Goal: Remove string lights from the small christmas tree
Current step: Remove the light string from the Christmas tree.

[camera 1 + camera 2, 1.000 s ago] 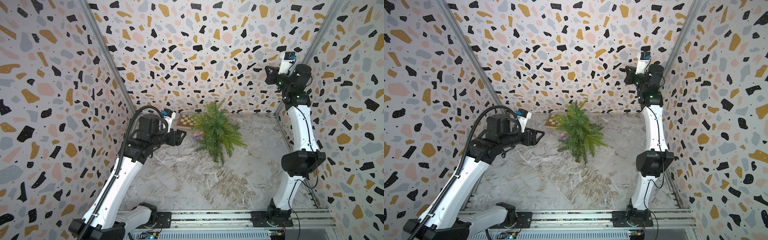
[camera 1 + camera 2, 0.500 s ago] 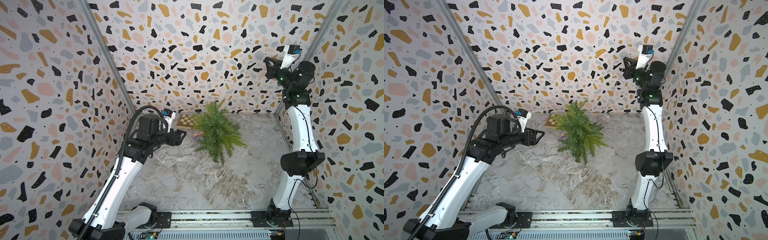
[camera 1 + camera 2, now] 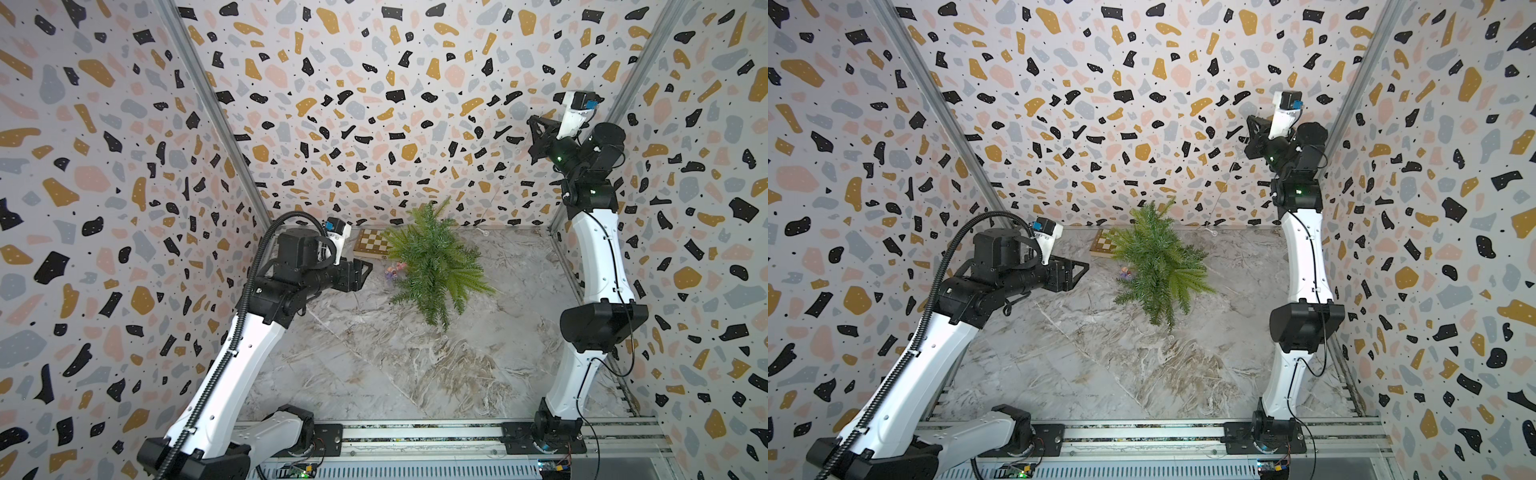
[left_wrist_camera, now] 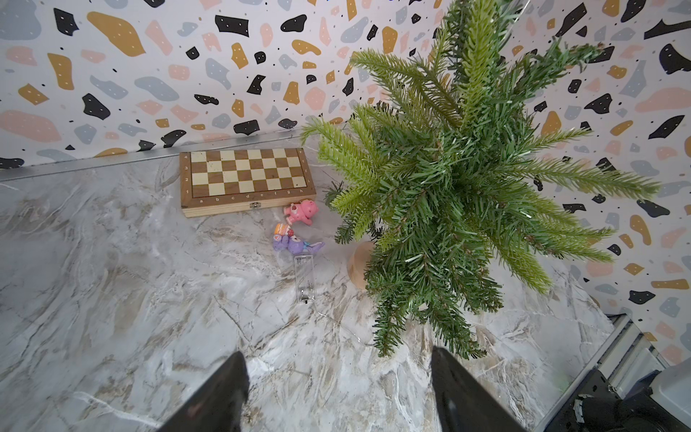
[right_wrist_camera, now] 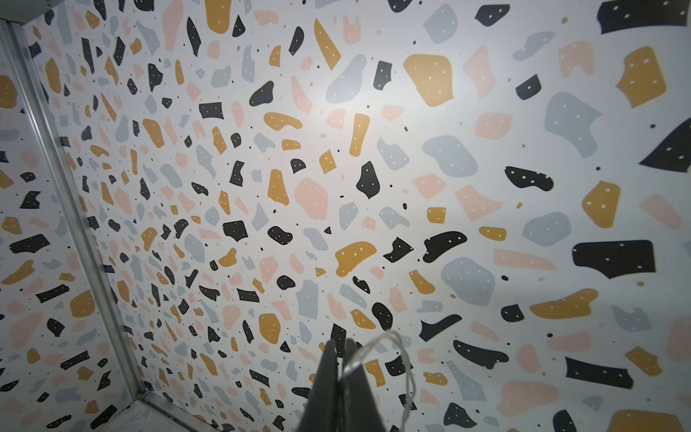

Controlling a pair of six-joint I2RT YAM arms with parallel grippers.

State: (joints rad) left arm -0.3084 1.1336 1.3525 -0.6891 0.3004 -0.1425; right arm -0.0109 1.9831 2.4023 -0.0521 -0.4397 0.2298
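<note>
right gripper [image 5: 338,348]: fingers pinched together on the string lights [image 5: 390,332]. Only the right wrist view shows this: thin silvery wire comes out between the tips and loops off to one side, with nothing but speckled wall behind it.

Both top views show where that arm is: raised high by the back wall near the right corner, well above the small christmas tree [image 3: 436,262]. There the strand is only a faint line dropping from the gripper toward the back edge of the table [image 3: 374,374], with a tiny bulb [image 3: 1214,233] near that edge, right of the tree.

left gripper [image 4: 336,353]: fingers spread wide, nothing between them, over bare marble left of the tree and apart from it.

The left wrist view adds what the top views blur:
- clear plastic case [image 4: 304,276] flat on the table, just beside the tree's tan base [image 4: 357,262], with a fine wire trailing from it under the branches
- pink bear figure [image 4: 301,211] and purple figure [image 4: 295,243] between the case and the chessboard [image 4: 246,179]; in the top views they are one pink-purple blob

Tree is upright. Can't tell whether any wire sits in the branches.
</note>
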